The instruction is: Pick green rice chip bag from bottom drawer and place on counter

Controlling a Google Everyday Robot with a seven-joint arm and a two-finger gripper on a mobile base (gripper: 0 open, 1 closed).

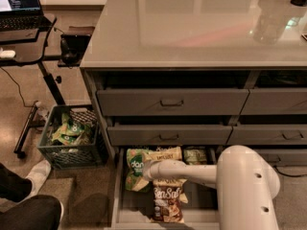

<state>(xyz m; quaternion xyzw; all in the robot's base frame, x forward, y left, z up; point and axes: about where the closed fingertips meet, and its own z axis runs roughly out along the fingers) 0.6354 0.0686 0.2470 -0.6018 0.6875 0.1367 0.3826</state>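
Gripper (145, 169) is down inside the bottom drawer (118, 195), right at the tip of the white arm (192, 172) that reaches in from the right. It sits over the right edge of the green rice chip bag (134, 164), and it is open, not holding the bag. Contact with the bag can't be made out.

Now the bag itself: it lies flat in the drawer's left half, close to the left wall. Its long axis runs front to back, its top end toward the cabinet and the lettered round patch up near that end. Its right side is hidden under the arm's tip.

Just beside it, a brown bag (168, 201) lies lengthwise toward the drawer front, its upper part crossed by the arm. A cream bag (165, 154) shows at the back, and a small pale-green bag (195, 155) sits further right, partly tucked under the drawer above. The big white robot body (247, 190) blocks the drawer's whole right side.

The drawer stands pulled out, its front cut off by the bottom of the view. Above it are two shut drawers (172, 102), then the glossy counter (192, 37). Off to the left, there's a crate (72, 152) of green bags on the floor.
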